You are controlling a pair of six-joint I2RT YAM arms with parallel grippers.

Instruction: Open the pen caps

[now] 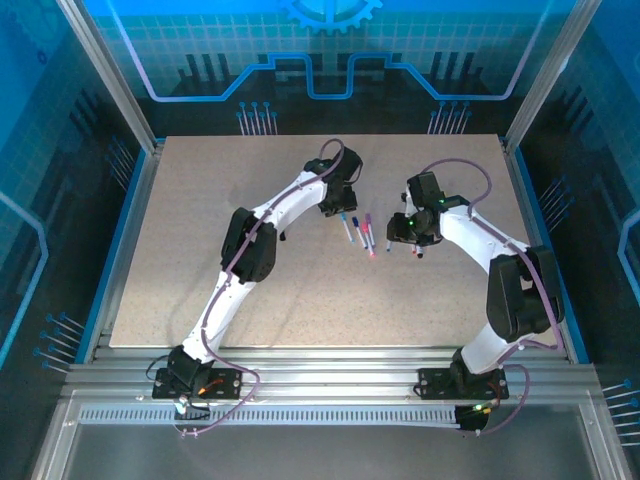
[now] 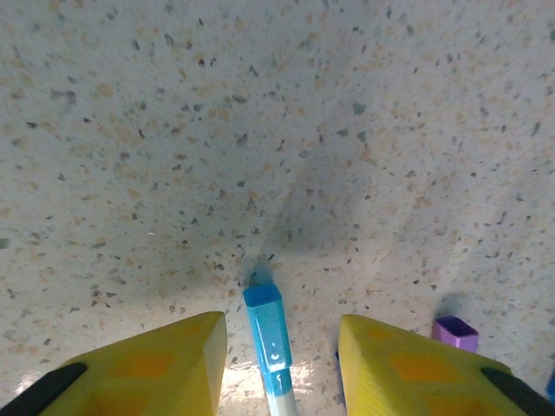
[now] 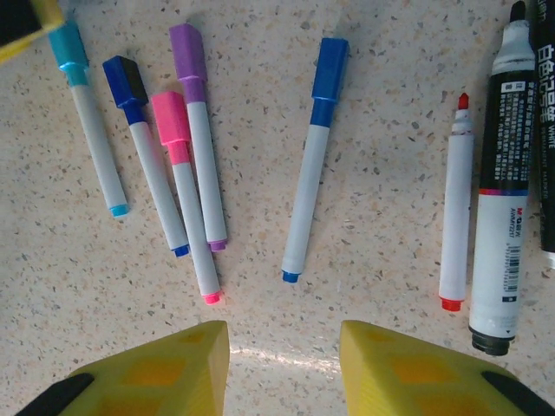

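Red pen (image 3: pixel 457 199), black marker (image 3: pixel 506 173) lay uncapped. Five caps (image 3: pixel 186 50) were on pens on bench (image 3: pixel 390 173). Left tool (image 2: pixel 282 328) part-open, straddling cyan cap (image 2: pixel 264 316), gripping nothing. Right tool (image 3: pixel 282 334) part-open, empty.

A cyan cap (image 3: pixel 68 50), navy cap (image 3: pixel 127 81), pink cap (image 3: pixel 171 121), purple cap (image 3: pixel 186 54) and blue cap (image 3: pixel 330 65) against a speckled beige table (image 3: pixel 390 147).

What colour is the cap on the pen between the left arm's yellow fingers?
Light blue. The cap shows best in the left wrist view.
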